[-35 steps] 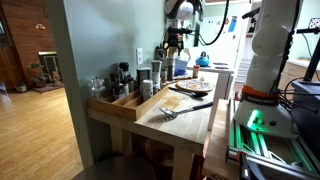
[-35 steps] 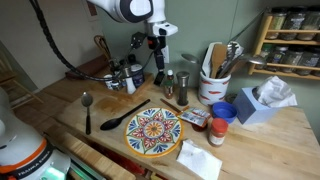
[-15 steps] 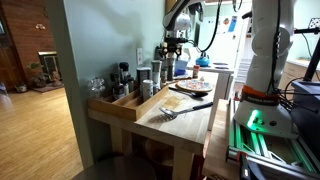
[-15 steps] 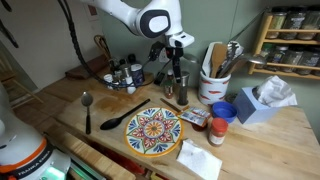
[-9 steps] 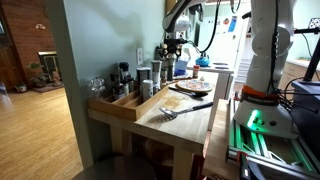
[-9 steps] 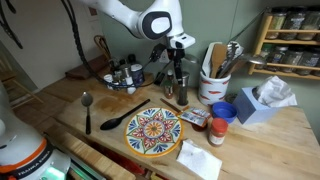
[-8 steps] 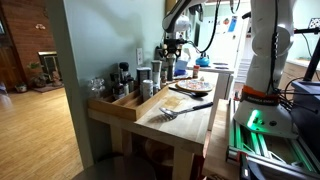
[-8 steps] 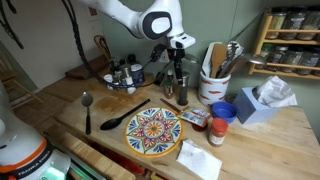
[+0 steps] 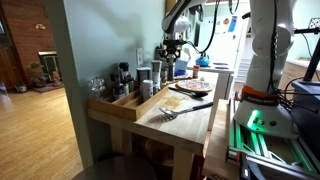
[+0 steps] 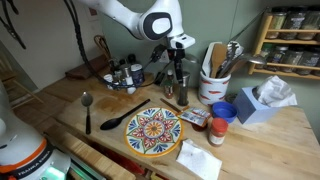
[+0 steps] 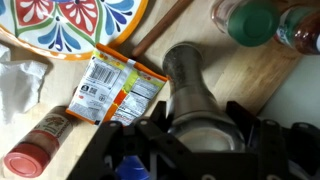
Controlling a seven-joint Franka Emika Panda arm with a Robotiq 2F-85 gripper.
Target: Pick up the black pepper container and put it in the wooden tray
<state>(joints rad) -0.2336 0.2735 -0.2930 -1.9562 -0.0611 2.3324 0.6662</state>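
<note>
Since 2.3 s ago the gripper (image 10: 176,68) has crossed from just past the end of the wooden tray (image 9: 118,108) to a spot farther along the wall-side edge of the tabletop (image 10: 60,118). Over the last second it has shifted only slightly. Its fingers (image 11: 152,135) hang straight down and, in the wrist view, stand one on each side of the black pepper container (image 11: 200,105). Whether the pads press on it or leave a gap I cannot tell.

The container stands upright, long axis vertical, top toward the wrist. It is close to the wall-side edge, about midway along it, between the tray and a white utensil crock (image 10: 212,88). The tray runs lengthwise along that same edge toward a corner, with jars standing in it.

Nearer the front edge lie a painted plate (image 10: 153,130), a black spatula (image 10: 125,115), a spoon (image 10: 87,108) and a seasoning packet (image 11: 115,90).

The tabletop is plain light wood. A grey-green wall (image 10: 60,40) rises behind it, a spice shelf (image 10: 290,35) hangs by the far corner, and a wood floor (image 9: 40,135) shows beyond the table.
</note>
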